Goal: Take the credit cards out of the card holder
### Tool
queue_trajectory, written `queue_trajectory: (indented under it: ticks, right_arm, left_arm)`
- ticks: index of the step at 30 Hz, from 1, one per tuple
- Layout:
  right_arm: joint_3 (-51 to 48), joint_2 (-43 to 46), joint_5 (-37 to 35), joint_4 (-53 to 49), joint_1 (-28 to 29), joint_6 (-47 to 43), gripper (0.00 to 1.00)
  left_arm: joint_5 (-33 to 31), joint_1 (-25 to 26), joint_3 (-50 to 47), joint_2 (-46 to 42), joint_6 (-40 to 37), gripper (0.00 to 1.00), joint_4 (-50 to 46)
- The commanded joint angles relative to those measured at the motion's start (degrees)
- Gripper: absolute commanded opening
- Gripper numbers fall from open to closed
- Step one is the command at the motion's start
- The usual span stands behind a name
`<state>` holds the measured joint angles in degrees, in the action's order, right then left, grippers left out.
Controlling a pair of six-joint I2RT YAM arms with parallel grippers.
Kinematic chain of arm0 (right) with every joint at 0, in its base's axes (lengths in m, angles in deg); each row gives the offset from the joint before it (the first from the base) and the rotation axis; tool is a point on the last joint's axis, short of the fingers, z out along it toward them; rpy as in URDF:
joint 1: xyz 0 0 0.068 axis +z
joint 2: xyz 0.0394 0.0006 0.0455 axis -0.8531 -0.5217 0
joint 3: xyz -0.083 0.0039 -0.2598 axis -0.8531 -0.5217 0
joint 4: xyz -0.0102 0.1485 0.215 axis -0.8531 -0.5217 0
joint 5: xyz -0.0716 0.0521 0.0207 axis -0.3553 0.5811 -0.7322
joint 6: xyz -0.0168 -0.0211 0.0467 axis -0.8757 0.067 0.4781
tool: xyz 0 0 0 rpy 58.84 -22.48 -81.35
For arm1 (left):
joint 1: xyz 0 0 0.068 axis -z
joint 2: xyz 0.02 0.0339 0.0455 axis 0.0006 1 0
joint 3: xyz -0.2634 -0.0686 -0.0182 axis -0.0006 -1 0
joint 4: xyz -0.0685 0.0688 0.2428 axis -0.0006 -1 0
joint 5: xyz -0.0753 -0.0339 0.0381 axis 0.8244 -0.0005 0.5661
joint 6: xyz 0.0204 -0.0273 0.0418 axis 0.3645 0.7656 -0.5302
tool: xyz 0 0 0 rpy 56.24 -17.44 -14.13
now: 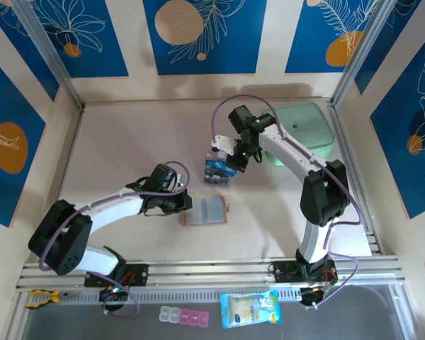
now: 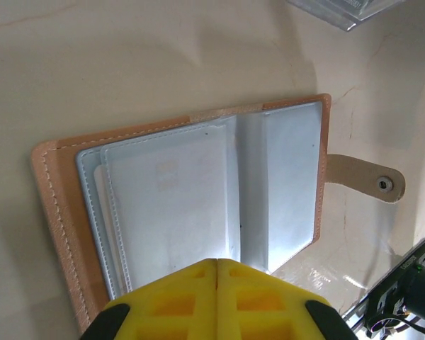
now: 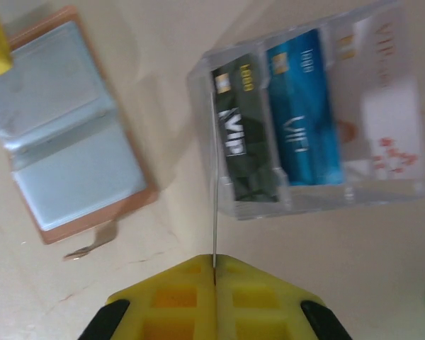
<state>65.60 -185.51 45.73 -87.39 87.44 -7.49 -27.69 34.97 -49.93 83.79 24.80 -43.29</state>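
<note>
The card holder (image 2: 198, 205) lies open on the table, tan leather outside with grey pockets inside and a snap strap (image 2: 365, 180) at its right; from above it sits at mid-table (image 1: 205, 210). My left gripper (image 2: 217, 262) is shut, its yellow tips gripping the holder's edge. My right gripper (image 3: 214, 263) is shut on a thin credit card (image 3: 214, 205) seen edge-on, above the right side of a clear tray (image 3: 382, 195). In the tray lie a dark credit card (image 3: 241, 138), a blue one (image 3: 301, 117) and a pale pinkish one (image 3: 379, 106).
A mint-green case (image 1: 306, 131) stands at the back right, behind the right arm. Pink-and-clear pill boxes (image 1: 184, 316) and a blue-white packet (image 1: 249, 309) lie below the arms' rail. Side walls close in the table left and right.
</note>
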Motion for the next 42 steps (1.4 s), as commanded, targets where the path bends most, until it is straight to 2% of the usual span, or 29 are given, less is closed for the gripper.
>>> queue_trajectory:
  ticks: [1,12,16,22,31,36,42]
  right_arm:
    - [5.01,-3.75,0.61,-2.47,-0.89,-3.15,0.0]
    - [15.4,-12.8,2.14,-5.15,-2.52,-5.78,0.0]
    - [15.26,-13.75,3.27,-5.35,-2.6,-5.62,0.02]
    - [14.05,-13.5,1.92,-5.13,-2.43,-4.87,0.15]
    - [11.36,-10.14,2.91,-3.28,-1.91,-1.84,0.15]
    - [7.73,-6.94,4.31,0.33,-1.29,4.52,0.14]
    - [0.31,-1.94,6.63,9.25,-1.02,24.79,0.14]
  left_arm:
    - [-1.01,-0.31,0.04,-1.69,-0.03,0.08,-2.15]
    - [-2.77,-0.65,-0.87,-5.42,0.5,0.08,-4.78]
    - [-3.13,-0.73,-1.53,-6.61,0.63,0.08,-5.22]
    - [-3.19,-0.82,-1.63,-6.98,0.51,0.08,-5.72]
    - [-2.78,-0.84,-1.28,-5.86,0.37,0.09,-4.77]
    - [-2.43,-0.91,-1.28,-4.8,0.25,0.08,-3.98]
    - [-2.95,-0.99,-1.7,-4.69,-0.13,0.08,-3.4]
